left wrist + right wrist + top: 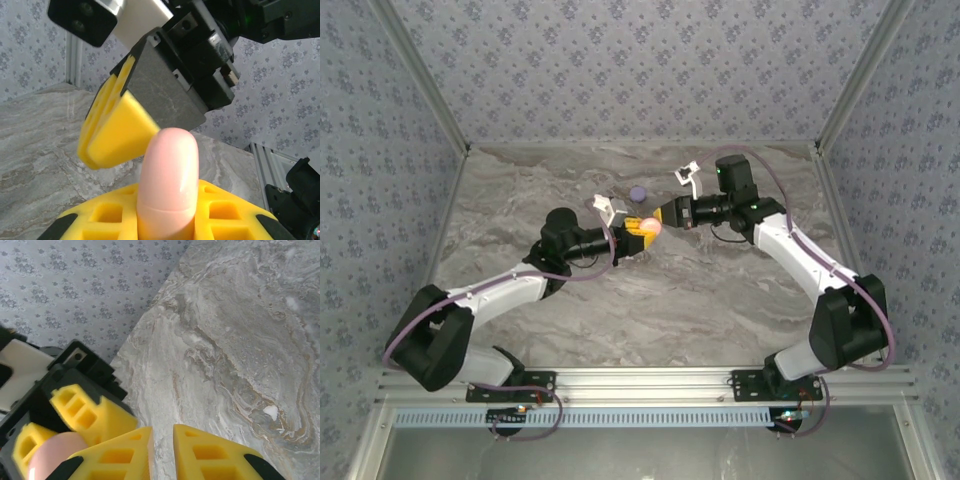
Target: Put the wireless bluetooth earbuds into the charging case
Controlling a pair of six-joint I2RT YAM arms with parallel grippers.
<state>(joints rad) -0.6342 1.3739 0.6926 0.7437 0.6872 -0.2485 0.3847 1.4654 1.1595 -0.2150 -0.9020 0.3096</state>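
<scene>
- The left gripper (pixel 632 230) is clamping the pink charging case (pixel 649 227) between its yellow fingers, holding it up off the table (pixel 720 300) in the middle of the scene.
- In the left wrist view the case is standing edge-on out of those jaws. Its long axis is pointing away from the left arm, with the rounded end outermost.
- The right gripper (pixel 667 215) is sitting just beside that rounded end, on the side away from the left arm. Its fingers are drawn almost together with only a thin slit showing, and I'm seeing nothing between them.
- Is it touching the case or just clear of it? I can't tell.
- From the right wrist, the case is lying down and to the left of the fingertips, not in line with them. I'm judging that offset to be what the next move turns on.
- The earbuds are too small for me to pick out. A pale fleck (pixel 271 412) on the marble may be only veining.
- A lavender disc (pixel 638 193) is resting on the table just beyond the two grippers.
- With the left arm busy holding, the right arm is the one free to work on the case.
</scene>
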